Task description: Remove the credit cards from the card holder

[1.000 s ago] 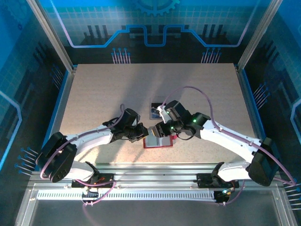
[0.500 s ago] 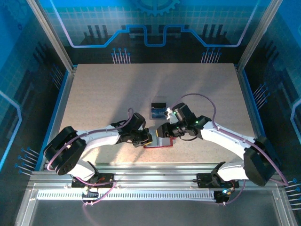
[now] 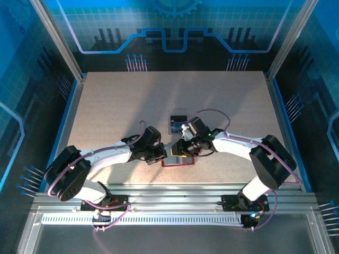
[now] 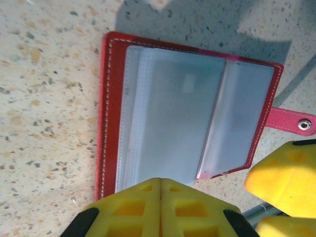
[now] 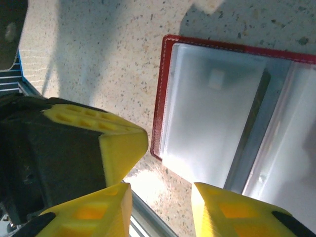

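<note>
The red card holder (image 3: 179,163) lies open on the table in front of both arms, its pale grey pockets (image 4: 182,113) facing up and its red snap tab (image 4: 291,122) sticking out to one side. I cannot tell whether any card sits in the pockets. Two credit cards, a black one and a blue one (image 3: 178,123), lie on the table just beyond the holder. My left gripper (image 4: 160,181) is shut, its tips resting on the near edge of the pockets. My right gripper (image 5: 160,197) hovers open over the table at the holder's corner, close beside the left gripper (image 5: 121,143).
The speckled table (image 3: 116,106) is bare to the left, right and far side. A metal rail (image 3: 175,190) runs along the near edge. Blue-lit walls (image 3: 32,106) enclose the workspace. The two wrists nearly touch over the holder.
The right arm has folded inward and its gripper has dropped closer to the holder, jaws narrowing somewhat. The left gripper has stayed shut at the holder's edge, with its arm shifting slightly.
</note>
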You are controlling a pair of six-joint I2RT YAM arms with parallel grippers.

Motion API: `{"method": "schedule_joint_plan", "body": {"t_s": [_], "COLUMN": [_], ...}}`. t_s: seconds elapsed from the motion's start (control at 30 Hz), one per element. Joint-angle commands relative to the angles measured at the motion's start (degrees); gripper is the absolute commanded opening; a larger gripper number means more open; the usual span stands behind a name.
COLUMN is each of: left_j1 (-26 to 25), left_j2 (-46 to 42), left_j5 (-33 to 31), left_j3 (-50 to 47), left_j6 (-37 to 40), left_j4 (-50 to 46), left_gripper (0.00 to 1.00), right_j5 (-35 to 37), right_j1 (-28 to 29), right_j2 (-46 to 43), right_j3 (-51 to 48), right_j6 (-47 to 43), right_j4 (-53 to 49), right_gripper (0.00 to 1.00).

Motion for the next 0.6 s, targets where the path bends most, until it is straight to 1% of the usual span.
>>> {"method": "schedule_joint_plan", "body": {"t_s": [0.0,0.27,0.57], "left_j1": [0.9,2.7,3.1], "left_j2": [0.1,1.0,2.0], "left_j5": [-0.2,0.6,2.1], "left_j3": [-1.7,-3.1,-3.6], "left_j6": [0.4,1.7,1.9], "left_j4": [-0.4,-0.1,2.5], "left_gripper": [0.06,0.03,0.03], "right_j5": [-1.1,-1.2,-0.2], "right_j1": [0.2,1.1,1.5], "right_j2": [2.1,7.2,10.2], "right_j3": [1.7,5.9,6.4], "right_j6": [1.4,1.6,1.9], "right_j4": [1.4,1.4,1.6], "right_gripper": [0.36,0.34,0.34]}}
